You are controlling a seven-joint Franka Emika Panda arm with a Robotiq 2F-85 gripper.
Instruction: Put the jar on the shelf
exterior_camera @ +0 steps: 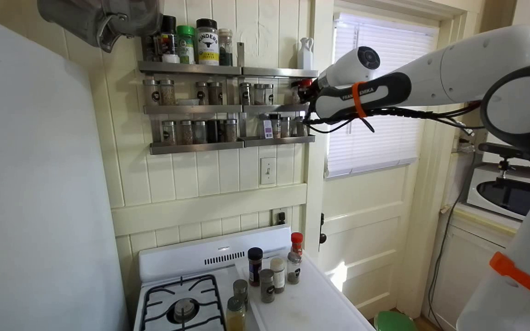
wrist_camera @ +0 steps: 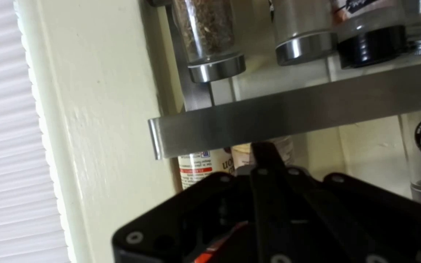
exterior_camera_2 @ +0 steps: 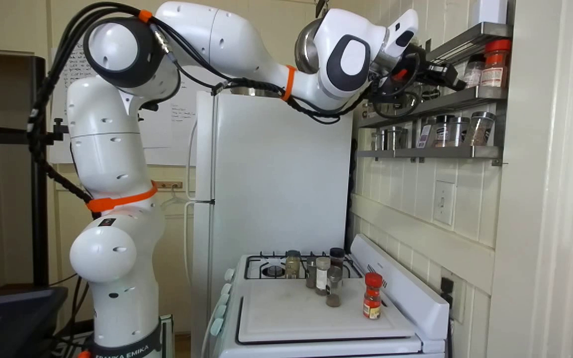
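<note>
The silver metal shelf (exterior_camera: 274, 108) hangs on the wall with stacked railed tiers of small jars; it also shows in an exterior view (exterior_camera_2: 468, 98) and, upside down, in the wrist view (wrist_camera: 287, 109). A dark-lidded jar (exterior_camera_2: 473, 74) stands upright on the middle tier near the rack's end, beside a red-capped bottle (exterior_camera_2: 494, 69). My gripper (exterior_camera_2: 458, 83) is at the middle tier, right in front of that jar. In the wrist view the fingertips (wrist_camera: 267, 153) are together, with nothing visible between them. They cover part of the jar (wrist_camera: 241, 155); whether they touch it I cannot tell.
Several spice jars (exterior_camera: 267, 285) stand on the white stove (exterior_camera: 302, 312), with a red-capped bottle (exterior_camera_2: 372, 298) apart. The upper tier (exterior_camera_2: 488, 31) lies just above the gripper. Door trim (wrist_camera: 104, 109) adjoins the rack end. Metal pots (exterior_camera: 108, 23) hang high up, near the fridge (exterior_camera: 39, 184).
</note>
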